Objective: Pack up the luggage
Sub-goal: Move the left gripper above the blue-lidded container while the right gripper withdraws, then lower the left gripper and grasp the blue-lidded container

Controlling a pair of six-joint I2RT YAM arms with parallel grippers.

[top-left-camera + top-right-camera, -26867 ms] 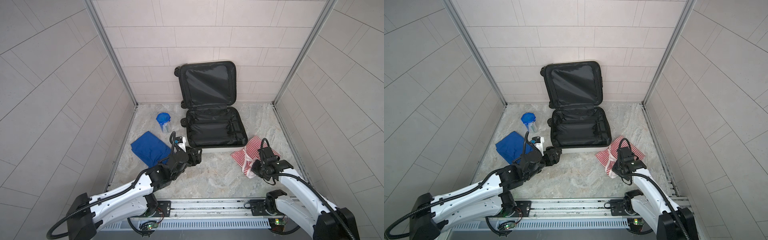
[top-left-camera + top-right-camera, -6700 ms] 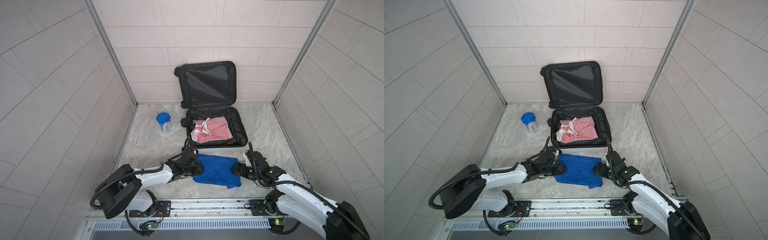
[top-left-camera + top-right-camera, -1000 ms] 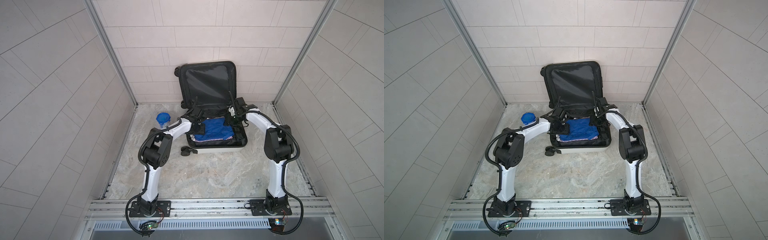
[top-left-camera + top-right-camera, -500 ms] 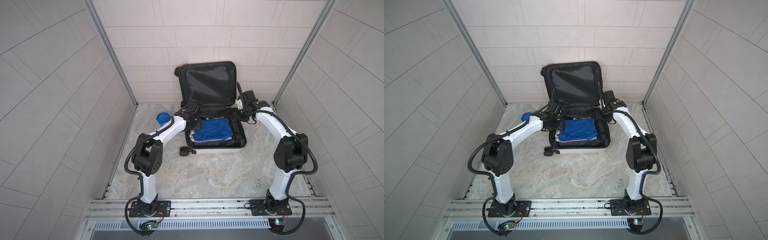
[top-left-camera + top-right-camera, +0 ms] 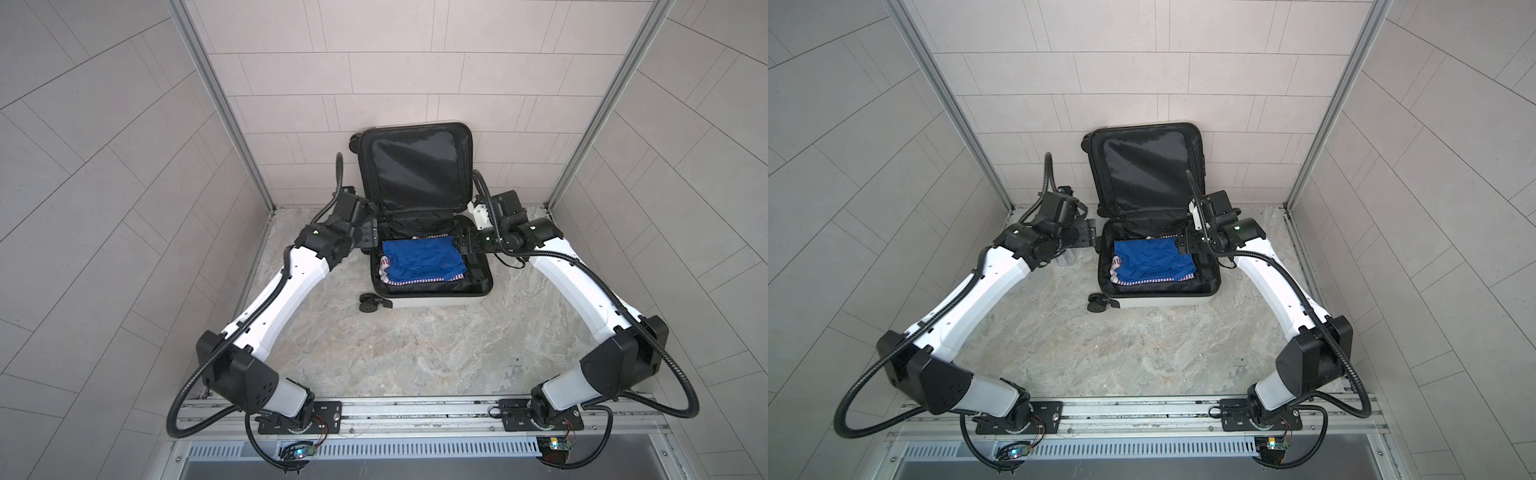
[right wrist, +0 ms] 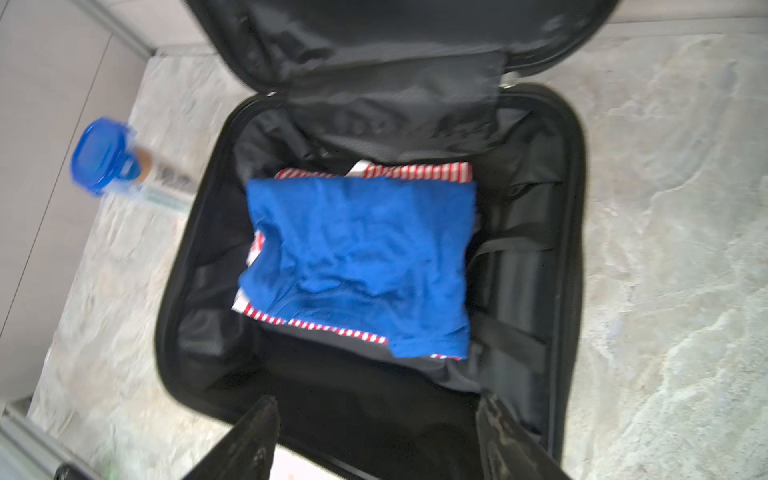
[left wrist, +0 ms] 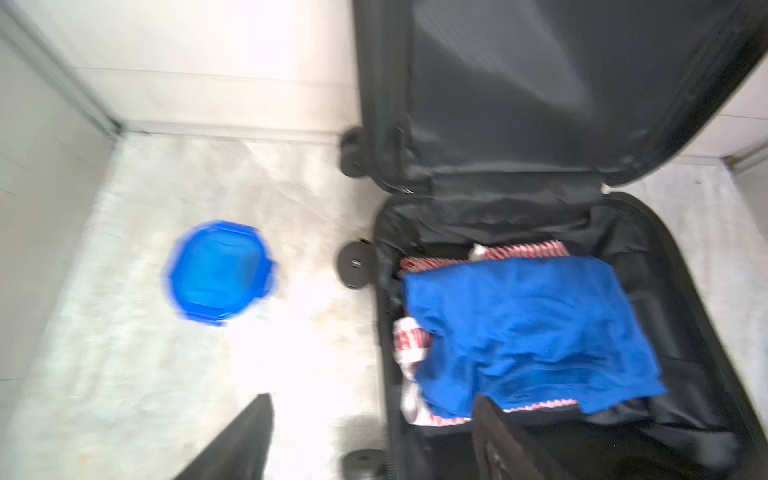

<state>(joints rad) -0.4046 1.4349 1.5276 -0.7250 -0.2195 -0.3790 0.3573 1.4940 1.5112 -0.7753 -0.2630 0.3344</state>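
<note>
- Nearest of all, well in front of the luggage, both arm bases sit on a metal rail.
- Between the rail and the luggage there is only bare, marble-patterned worktop.
- The luggage lies open on the worktop, close to the back wall. Its white near side faces the rail. One black wheel sticks out at its near corner on the left-arm side.
- Inside the lower half of the luggage, on the black lining, a blue cloth lies on top of a red-and-white striped cloth. The striped one shows only at the edges of the blue one.
- The left fingers hang just outside the luggage rim on the left-arm side, near the hinge. They are spread wide and nothing is between them. In the left wrist view only the worktop and the luggage rim show through the gap.
- The right fingers hang over the opposite rim of the luggage, close to the far corner of the blue cloth. They are also spread apart and grip nothing.
- A container with a blue lid stands on the worktop beside the luggage on the left-arm side. It is blurred in both wrist views, and in the top views the left arm mostly hides it.
- The luggage cover stands upright behind the lower half, against the tiled back wall. Its black lining faces the rail.
</note>
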